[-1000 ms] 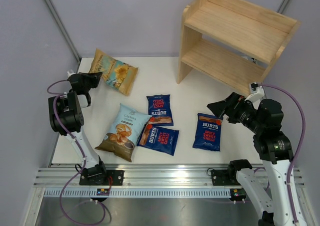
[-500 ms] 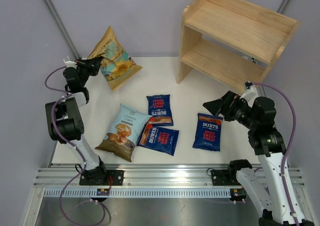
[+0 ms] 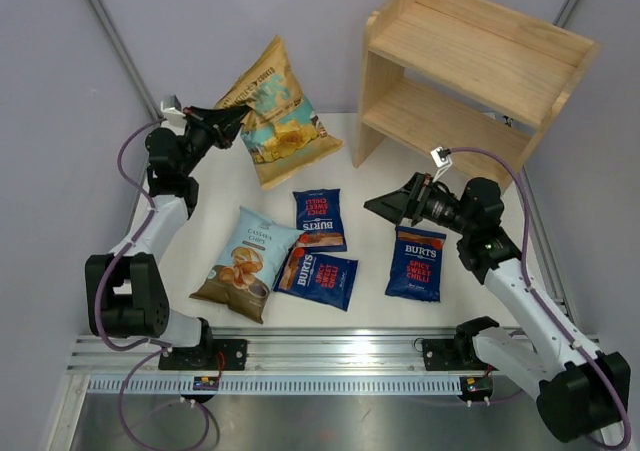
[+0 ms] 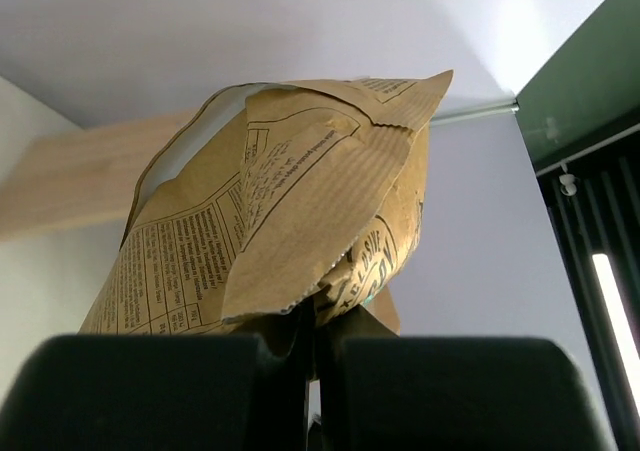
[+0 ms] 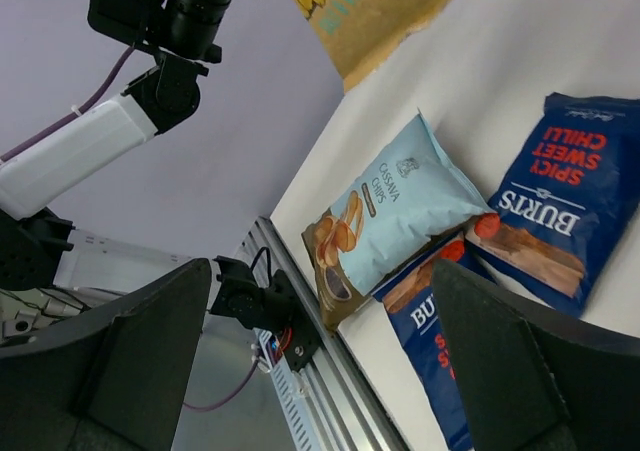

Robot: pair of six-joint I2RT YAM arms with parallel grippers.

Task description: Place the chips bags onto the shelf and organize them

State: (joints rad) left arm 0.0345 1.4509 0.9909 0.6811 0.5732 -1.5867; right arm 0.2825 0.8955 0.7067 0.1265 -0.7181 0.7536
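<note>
Tan-yellow crinkly chips bag (image 3: 280,116) is up in the air just left of the light wooden two-tier shelf (image 3: 470,71), left gripper (image 3: 237,123) clamped tight on its edge. Right gripper (image 3: 372,207), jaws wide and empty, hovers in front of the shelf, near a small dark blue Burts bag (image 3: 415,261).

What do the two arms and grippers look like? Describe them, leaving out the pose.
The left arm and right arm match: white links between bulky black joints, black bases, and a purple cable looping alongside each. The left gripper and right gripper are matte black with broad, wedge-shaped fingers.
</note>
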